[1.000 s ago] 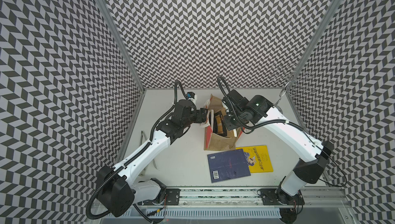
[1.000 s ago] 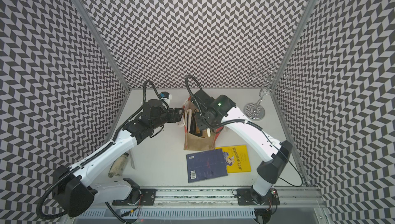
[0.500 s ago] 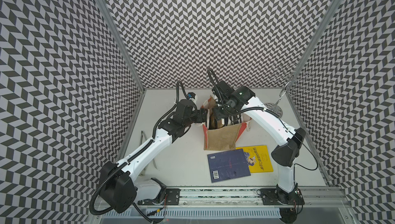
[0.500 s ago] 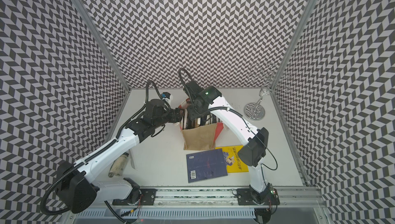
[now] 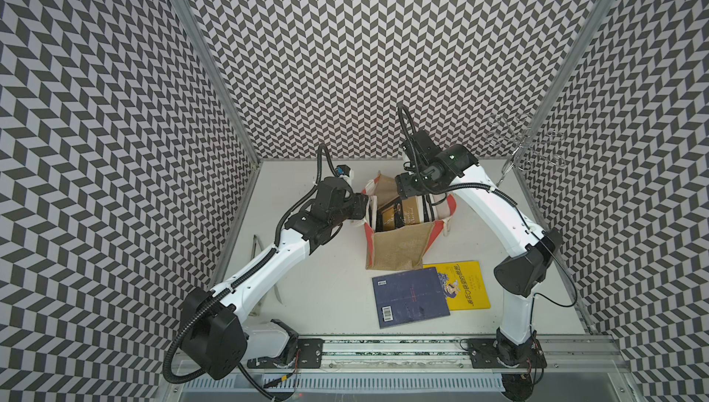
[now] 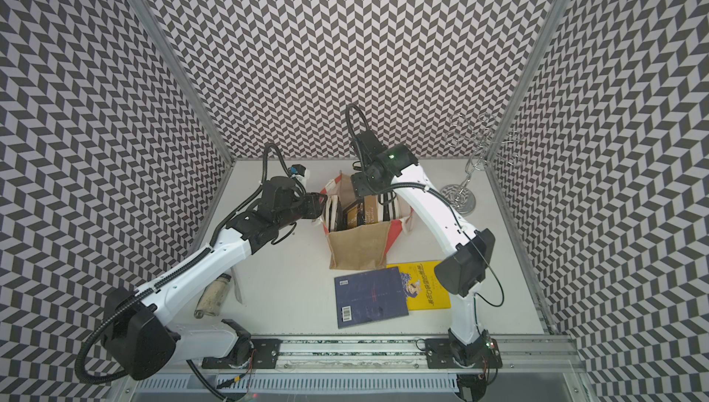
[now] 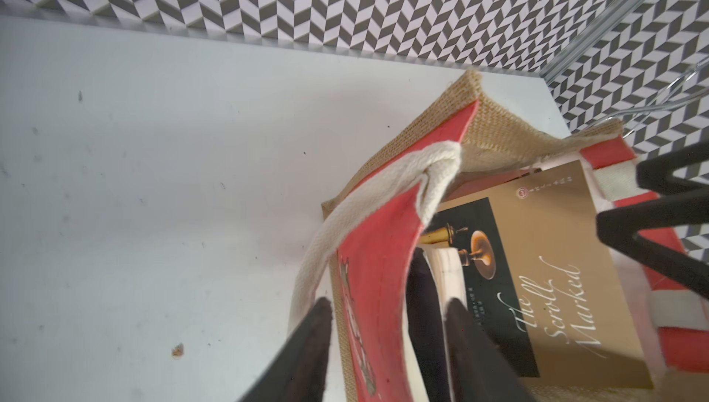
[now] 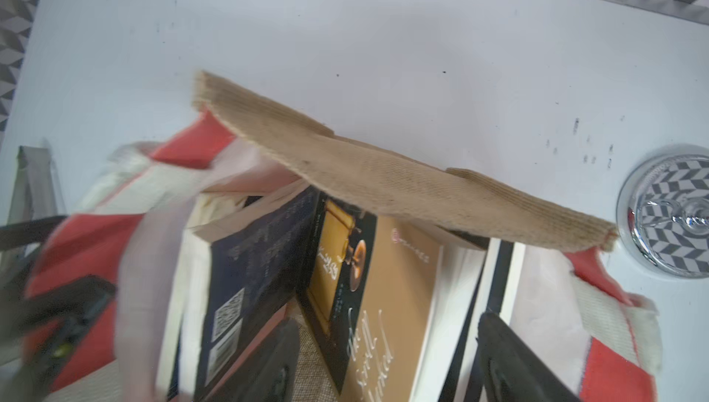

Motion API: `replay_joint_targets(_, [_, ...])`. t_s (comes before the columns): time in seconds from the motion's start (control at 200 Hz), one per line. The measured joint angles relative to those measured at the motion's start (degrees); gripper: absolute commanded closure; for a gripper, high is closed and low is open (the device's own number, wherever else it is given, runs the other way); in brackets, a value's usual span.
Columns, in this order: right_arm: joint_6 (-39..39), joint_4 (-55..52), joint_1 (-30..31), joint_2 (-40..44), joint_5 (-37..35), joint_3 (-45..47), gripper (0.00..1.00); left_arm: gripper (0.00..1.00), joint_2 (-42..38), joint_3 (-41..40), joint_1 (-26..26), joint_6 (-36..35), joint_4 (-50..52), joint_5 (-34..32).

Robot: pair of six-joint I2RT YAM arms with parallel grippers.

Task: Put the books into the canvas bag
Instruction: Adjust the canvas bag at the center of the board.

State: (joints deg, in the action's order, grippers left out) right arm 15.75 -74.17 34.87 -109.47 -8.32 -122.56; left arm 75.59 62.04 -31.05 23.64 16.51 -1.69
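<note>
Left end effector (image 7: pixel 387 346) we see clamped on the canvas bag (image 5: pixel 399 244) left-side red wall; our right end effector (image 8: pixel 387 346) gapes open, holding nothing, above the brown book (image 8: pixel 387 285) standing inside. Beside the bag, a navy book (image 5: pixel 408 296) overlaps a yellow book (image 5: pixel 466 285).

Robot test cell, chevron-patterned walls (image 5: pixel 345 55), white tabletop (image 5: pixel 326 266), rail-mounted arms
</note>
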Motion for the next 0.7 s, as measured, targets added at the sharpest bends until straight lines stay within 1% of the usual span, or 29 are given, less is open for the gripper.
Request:
replay_joint_targets(0.035, [-0.07,0.48,-0.81,1.44,-0.35,2.32,0.25,1.00,0.09,0.04,0.00,0.04,0.00,-0.07])
replay_joint_targets(0.245, [-1.09,4.50,-7.96,13.33,-0.44,18.71,0.25,1.00,0.17,0.57,0.00,-0.22,1.20,-1.27])
replay_joint_targets(0.33, [-1.31,5.97,-9.27,17.33,-1.14,23.65,0.25,1.00,0.17,0.83,0.04,-0.24,1.95,-2.19])
replay_joint_targets(0.476, [-1.38,10.51,-10.54,22.34,-1.53,31.23,0.24,1.00,0.09,0.90,0.35,-0.24,2.69,-3.41])
replay_joint_targets(0.601, [-1.46,14.38,-13.27,23.87,0.83,37.07,0.24,1.00,-0.07,0.87,0.72,-0.24,3.19,-3.43])
replay_joint_targets(0.631, [-1.49,15.32,-13.79,23.82,1.62,38.18,0.26,1.00,-0.07,0.87,0.79,-0.24,3.26,-3.41])
replay_joint_targets(0.646, [-1.49,15.89,-14.08,23.78,1.97,38.80,0.28,1.00,-0.07,0.87,0.79,-0.24,3.28,-3.41])
replay_joint_targets(0.656, [-1.57,16.17,-14.23,23.71,2.32,39.12,0.31,1.00,-0.09,0.87,0.81,-0.24,3.28,-3.41])
replay_joint_targets(0.671, [-1.57,16.52,-14.45,23.63,2.64,39.50,0.36,1.00,-0.09,0.87,0.81,-0.24,3.28,-3.41])
replay_joint_targets(0.701, [-1.77,17.27,-14.80,23.37,3.58,40.19,0.55,1.00,-0.11,0.87,0.81,-0.24,3.34,-3.41])
